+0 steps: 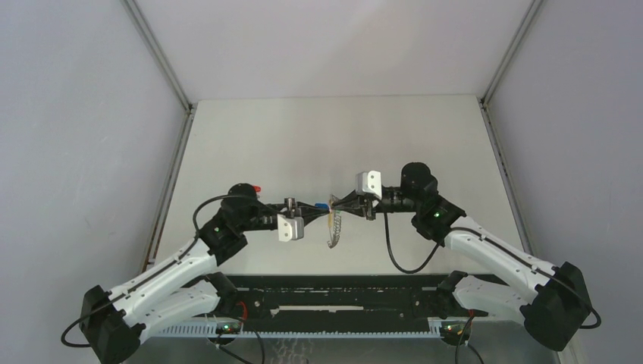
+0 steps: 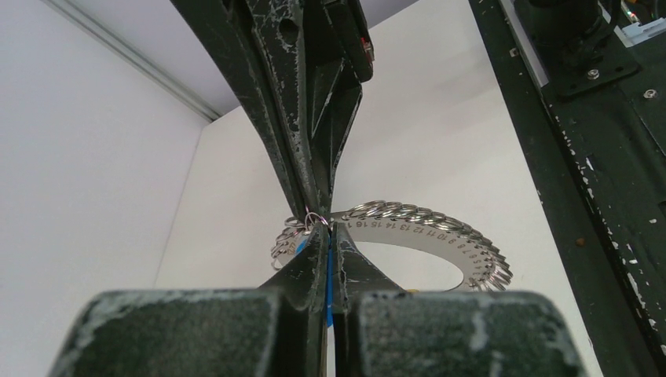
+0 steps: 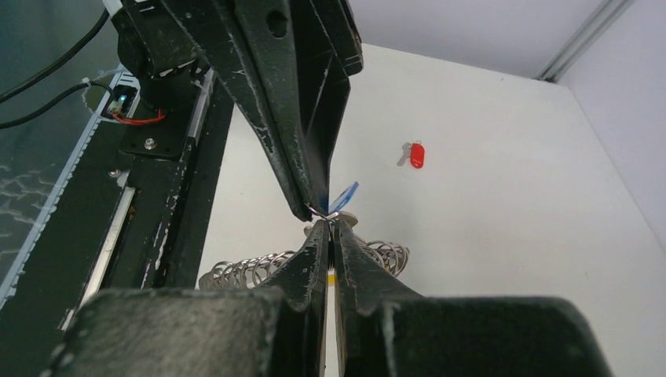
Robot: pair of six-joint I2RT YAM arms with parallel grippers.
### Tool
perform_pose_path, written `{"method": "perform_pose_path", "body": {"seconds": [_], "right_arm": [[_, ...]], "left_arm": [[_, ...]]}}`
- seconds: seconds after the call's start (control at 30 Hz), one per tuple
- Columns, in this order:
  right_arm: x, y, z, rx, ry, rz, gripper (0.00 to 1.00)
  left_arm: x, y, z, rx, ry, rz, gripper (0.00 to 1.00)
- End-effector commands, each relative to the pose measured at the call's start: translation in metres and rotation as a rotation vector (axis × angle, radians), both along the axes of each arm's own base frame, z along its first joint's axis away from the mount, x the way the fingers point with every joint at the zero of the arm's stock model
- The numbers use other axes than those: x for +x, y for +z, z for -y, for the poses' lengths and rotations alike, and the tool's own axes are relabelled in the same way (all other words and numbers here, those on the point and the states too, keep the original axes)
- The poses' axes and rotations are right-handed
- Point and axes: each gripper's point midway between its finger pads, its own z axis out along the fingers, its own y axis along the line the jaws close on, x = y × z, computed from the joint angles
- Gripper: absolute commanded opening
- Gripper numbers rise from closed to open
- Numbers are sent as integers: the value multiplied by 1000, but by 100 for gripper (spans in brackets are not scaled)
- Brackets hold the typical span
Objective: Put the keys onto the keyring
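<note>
My two grippers meet tip to tip above the table's middle. The left gripper [image 1: 321, 205] [image 2: 330, 229] is shut on the blue key [image 1: 325, 204] [image 3: 344, 196], whose blue head shows between its fingers. The right gripper [image 1: 340, 205] [image 3: 330, 225] is shut on the keyring [image 1: 334, 230], a flat silver numbered band [image 2: 440, 228] strung with several small split rings [image 3: 251, 271]; a bit of yellow shows between its fingers. One small ring [image 2: 312, 221] sits right where the tips meet. The red key [image 3: 416, 154] [image 1: 258, 187] lies on the table behind the left arm.
The black mounting rail [image 1: 341, 303] with cables runs along the near edge under both arms. White walls with metal corner posts [image 1: 163, 61] close in the table on three sides.
</note>
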Motion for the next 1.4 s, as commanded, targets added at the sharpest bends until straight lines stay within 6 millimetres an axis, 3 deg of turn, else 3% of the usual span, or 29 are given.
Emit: {"method": "perform_pose_path", "body": {"seconds": [0.0, 0.33, 0.57, 0.87, 1.1, 1.37], "right_arm": [[13, 47, -3, 98, -52, 56, 0], [9, 66, 10, 172, -50, 61, 0], [5, 68, 13, 180, -36, 67, 0], [38, 46, 30, 121, -257, 73, 0], [58, 32, 47, 84, -454, 110, 0], [67, 36, 67, 117, -589, 153, 0]], "left_arm": [[-14, 3, 6, 31, -70, -9, 0], [-11, -20, 3, 108, -33, -96, 0], [-7, -30, 6, 139, -21, -132, 0], [22, -44, 4, 122, 151, -199, 0], [36, -79, 4, 99, 280, -400, 0], [43, -115, -13, 26, 498, -659, 0]]}}
